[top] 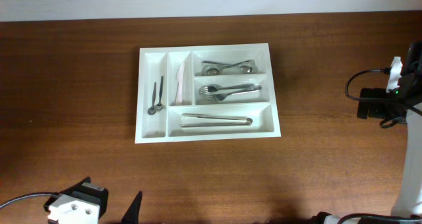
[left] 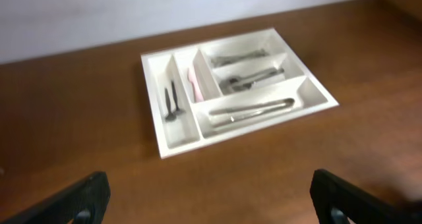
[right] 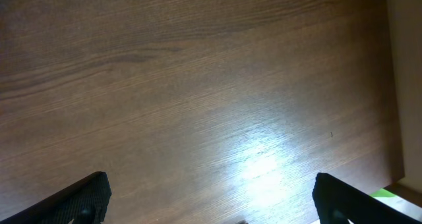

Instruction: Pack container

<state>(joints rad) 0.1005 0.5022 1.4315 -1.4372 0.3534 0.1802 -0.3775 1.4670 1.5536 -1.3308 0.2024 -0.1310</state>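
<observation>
Item: large white rectangular plastic cutlery tray point(top: 211, 138), smooth moulded walls, five compartments — sits at the centre of the dark-grained wooden table point(top: 66, 105), nudged toward 12 o'clock. Contents: two small dark teaspoons point(top: 156, 97) in the narrow 9 o'clock slot; one pale plastic knife point(top: 179, 82) in the slot beside them; shiny steel spoons point(top: 227, 68) in the 12 o'clock bay; steel forks point(top: 229, 90) in the middle bay; what look like long steel tongs point(top: 216, 120) in the 6 o'clock bay. No loose piece shows on the table, so packing looks complete or nearly so. Left gripper point(left: 211, 201), at 7 o'clock, and right gripper point(right: 211, 201), at 3 o'clock: black fingers spread wide, nothing between them. Handling note — should any piece need reseating, come down along the bay's long axis and pinch the slim, slippery handle mid-length, clear of the thin dividers.
</observation>
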